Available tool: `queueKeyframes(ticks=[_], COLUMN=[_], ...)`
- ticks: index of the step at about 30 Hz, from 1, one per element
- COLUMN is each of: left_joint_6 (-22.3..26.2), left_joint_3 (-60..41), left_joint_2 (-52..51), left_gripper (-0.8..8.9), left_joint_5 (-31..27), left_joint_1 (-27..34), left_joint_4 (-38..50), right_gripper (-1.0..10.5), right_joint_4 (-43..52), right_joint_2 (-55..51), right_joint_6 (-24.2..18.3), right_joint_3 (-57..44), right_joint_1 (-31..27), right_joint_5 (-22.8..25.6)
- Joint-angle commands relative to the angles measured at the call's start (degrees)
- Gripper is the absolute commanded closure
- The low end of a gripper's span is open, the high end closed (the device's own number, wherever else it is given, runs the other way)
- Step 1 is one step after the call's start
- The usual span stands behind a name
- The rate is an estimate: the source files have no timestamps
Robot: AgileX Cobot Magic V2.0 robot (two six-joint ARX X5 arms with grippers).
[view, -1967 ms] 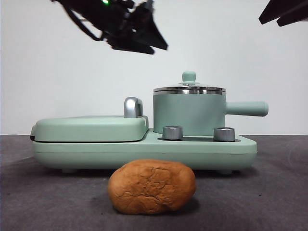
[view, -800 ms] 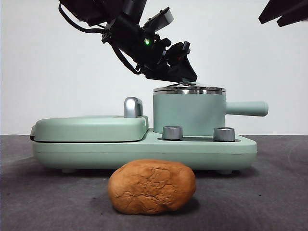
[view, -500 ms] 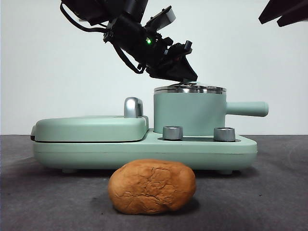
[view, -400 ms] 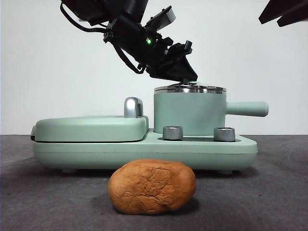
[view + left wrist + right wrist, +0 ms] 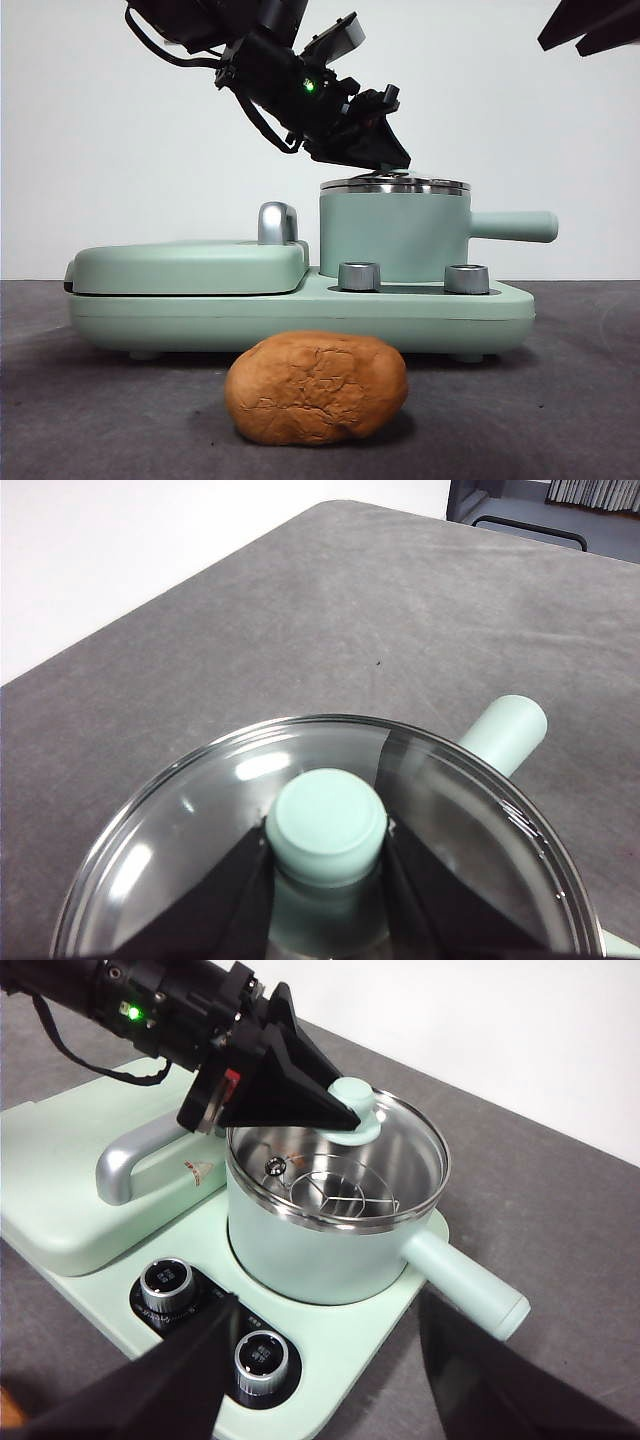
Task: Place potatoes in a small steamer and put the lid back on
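Item: my left pincer [image 5: 325, 880], jaws pressed against the knob of the lid [image 5: 180, 880], which sat on the small steamer [image 5: 393, 235] toward the tabletop's [image 5: 560, 400] far edge. Item: potatoes [image 5: 316, 387], one lump near the front edge, untouched. Item: right pincer [image 5: 320, 1380], spread, waiting above the appliance [image 5: 60, 1230]. Handling note (my judgement): lift straight up, level, clearing the steel rim before swinging aside; a tilted lid could slip.
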Motion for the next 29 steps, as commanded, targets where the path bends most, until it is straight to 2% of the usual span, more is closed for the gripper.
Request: queueKeyframes(ticks=[1, 8, 20, 29], left_joint_6=[-0.79, -1.99, -3.17, -4.2], left_joint_3=[1.46, 1.46, 1.11, -5.88], left_joint_2=[-2.14, -7.15, -16.02, -23.85], left_gripper=[8.06, 8.05, 8.01, 8.01], left_joint_5=[0.11, 0.11, 0.11, 0.09], left_joint_1=[-0.46, -0.09, 2.45, 5.31], left_joint_4=[1.16, -0.13, -10.86, -13.66], right_gripper=[6.6, 6.6, 6.6, 6.6], right_joint_4=[0.09, 0.17, -0.02, -1.16], right_joint_2=[0.22, 0.24, 0.24, 0.24], right_joint_6=[0.76, 0.74, 0.68, -0.26], right_joint_3=[1.14, 1.14, 1.14, 1.14], right_joint_1=[0.26, 0.26, 0.28, 1.14], right_joint_5=[0.02, 0.04, -0.15, -0.17])
